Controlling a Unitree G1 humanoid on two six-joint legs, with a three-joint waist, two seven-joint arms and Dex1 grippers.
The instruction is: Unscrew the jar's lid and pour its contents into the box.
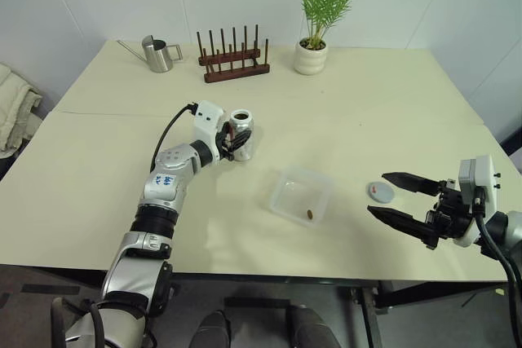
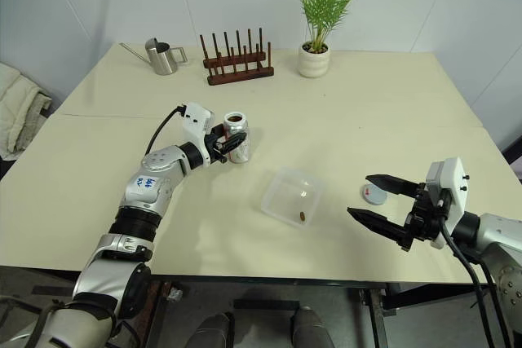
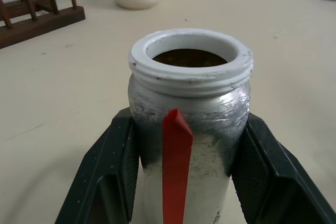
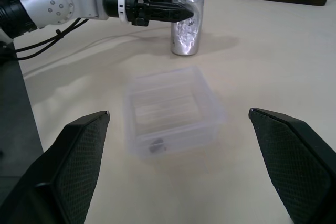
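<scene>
Where the cream table meets the middle of the head view, the jar stands upright and uncapped, silvery with a white threaded rim and a red strip, pinched at its sides by the left gripper, fingers pressed onto the body. Box: clear, shallow, at five o'clock from the jar, well apart from it; one small brown piece lies inside near its front wall. Lid: grey with a red mark, flat on the table at three o'clock from the box. Right gripper: jaws spread wide, empty, beside the lid. Far edge, twelve o'clock: steel watering can, wooden peg rack, potted plant.
</scene>
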